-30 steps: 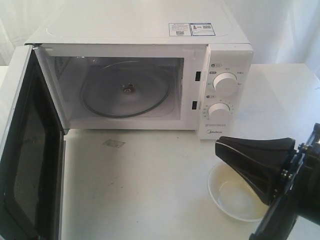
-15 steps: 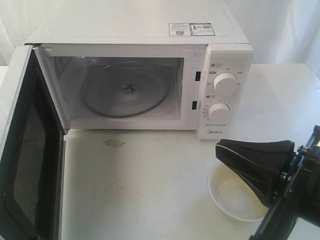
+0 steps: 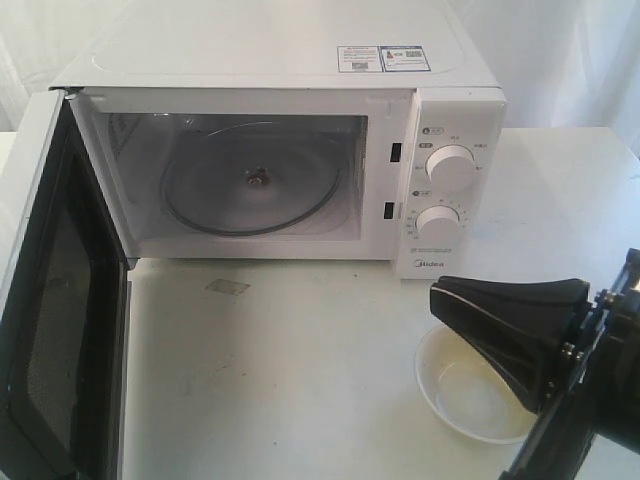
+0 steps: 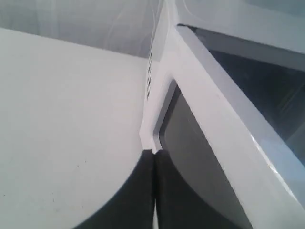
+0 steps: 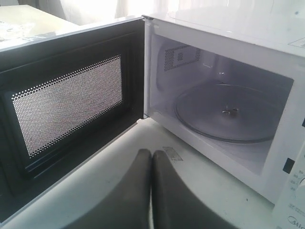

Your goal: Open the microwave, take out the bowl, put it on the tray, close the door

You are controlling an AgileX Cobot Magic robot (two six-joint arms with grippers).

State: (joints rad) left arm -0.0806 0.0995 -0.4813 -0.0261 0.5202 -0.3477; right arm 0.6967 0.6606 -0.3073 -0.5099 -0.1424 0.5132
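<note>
White table [image 3: 300, 380], white curtain [image 3: 560, 50] behind. Microwave [image 3: 300, 50] cavity is empty, only the glass plate [image 3: 250, 180] inside. Door [image 3: 40, 300] is swung wide open.

Bowl [image 3: 460, 395] is out, sitting right below the right gripper [image 5: 151, 153], just in front of the dial panel. No tray shows in any view; as far as I can see the bowl is on bare table. Right gripper is clenched with nothing between its fingers, pointing toward the open cavity.

Left gripper [image 4: 153, 153] is also clenched and empty. It's on the outer side of the door, tips well short of the hinge-side edge, side vents [image 4: 148, 81] right ahead. Can't tell if it's touching.

My read: the remaining step is closing the door, and that's the left arm's job.

How to do it well:
- Keep the contact point away from the hinge toward the handle edge, since there's poor leverage near the hinge.
- Keep the fingers together and push with a flat side.
- Follow the door's arc; don't push in a straight line.
- Keep the right arm back. The bowl looks clear of the sweep.
- Finish with a firm press so it latches.
</note>
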